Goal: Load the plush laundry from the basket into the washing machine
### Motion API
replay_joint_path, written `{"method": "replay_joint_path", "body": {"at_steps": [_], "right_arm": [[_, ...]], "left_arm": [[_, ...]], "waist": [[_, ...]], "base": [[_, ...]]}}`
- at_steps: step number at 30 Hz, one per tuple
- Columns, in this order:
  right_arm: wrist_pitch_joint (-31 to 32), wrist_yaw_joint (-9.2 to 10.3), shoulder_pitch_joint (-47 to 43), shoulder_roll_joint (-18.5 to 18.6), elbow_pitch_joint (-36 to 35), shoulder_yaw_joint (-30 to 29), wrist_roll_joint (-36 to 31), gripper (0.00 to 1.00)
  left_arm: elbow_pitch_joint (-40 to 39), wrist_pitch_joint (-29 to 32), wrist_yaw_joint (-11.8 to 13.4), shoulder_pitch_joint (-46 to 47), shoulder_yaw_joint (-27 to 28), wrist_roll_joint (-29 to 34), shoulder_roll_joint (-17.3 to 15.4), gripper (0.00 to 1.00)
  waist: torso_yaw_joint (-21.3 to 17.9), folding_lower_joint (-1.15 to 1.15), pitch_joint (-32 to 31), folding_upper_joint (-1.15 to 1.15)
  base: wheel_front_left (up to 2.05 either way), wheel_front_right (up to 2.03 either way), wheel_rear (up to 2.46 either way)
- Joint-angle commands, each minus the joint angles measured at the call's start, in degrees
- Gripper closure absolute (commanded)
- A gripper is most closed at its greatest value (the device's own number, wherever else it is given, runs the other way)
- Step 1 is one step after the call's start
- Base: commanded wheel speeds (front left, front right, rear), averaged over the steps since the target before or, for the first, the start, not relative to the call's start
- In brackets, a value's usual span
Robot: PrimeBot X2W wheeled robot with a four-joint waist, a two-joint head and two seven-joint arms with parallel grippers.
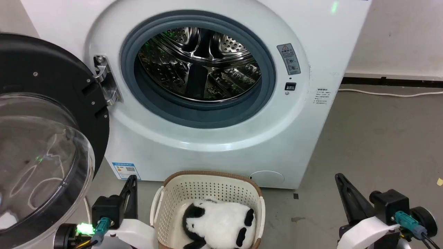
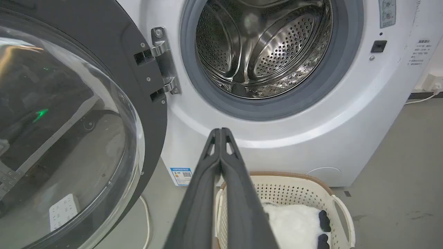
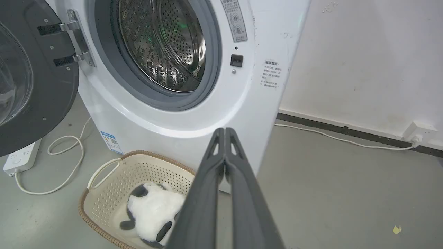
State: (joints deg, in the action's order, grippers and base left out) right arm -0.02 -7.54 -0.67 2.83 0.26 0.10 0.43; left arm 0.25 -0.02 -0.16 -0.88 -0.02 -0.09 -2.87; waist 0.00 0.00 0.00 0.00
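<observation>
Plush laundry (image 1: 218, 224) in basket (image 1: 207, 186); left fingers (image 2: 199, 200), right fingers (image 3: 204, 200) closed; right wrist shows socket (image 3: 418, 133).

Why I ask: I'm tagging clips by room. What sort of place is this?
Probably a laundry or utility corner: a front-loading washing machine with its door open, a laundry basket on the bare grey floor before it, and a power strip nearby.

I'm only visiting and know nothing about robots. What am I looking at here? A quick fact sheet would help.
washing machine: door swung open, drum looks empty
basket: on the floor, just in front of the machine
plush toy: lying in the basket
left tool: shut, holding nothing
right tool: shut, holding nothing
loading: not yet begun
</observation>
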Motion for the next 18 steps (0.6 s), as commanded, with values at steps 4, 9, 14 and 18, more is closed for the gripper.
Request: {"method": "replay_joint_path", "body": {"at_steps": [4,9,14,18], "right_arm": [[0.0,0.05,0.7,0.0,-0.3,-0.1,-0.4,1.0],[0.0,0.05,0.7,0.0,-0.3,-0.1,-0.4,1.0],[0.0,0.05,0.7,0.0,-0.3,-0.1,-0.4,1.0],[0.0,0.05,0.7,0.0,-0.3,-0.1,-0.4,1.0]], "left_arm": [[-0.2,0.0,0.2,0.9,0.0,0.1,0.0,1.0],[-0.2,0.0,0.2,0.9,0.0,0.1,0.0,1.0],[-0.2,0.0,0.2,0.9,0.0,0.1,0.0,1.0],[-0.2,0.0,0.2,0.9,0.0,0.1,0.0,1.0]], "waist": [[0.0,0.0,0.0,0.0],[0.0,0.0,0.0,0.0],[0.0,0.0,0.0,0.0],[0.0,0.0,0.0,0.0]], "base": [[0.0,0.0,0.0],[0.0,0.0,0.0],[0.0,0.0,0.0],[0.0,0.0,0.0]]}}
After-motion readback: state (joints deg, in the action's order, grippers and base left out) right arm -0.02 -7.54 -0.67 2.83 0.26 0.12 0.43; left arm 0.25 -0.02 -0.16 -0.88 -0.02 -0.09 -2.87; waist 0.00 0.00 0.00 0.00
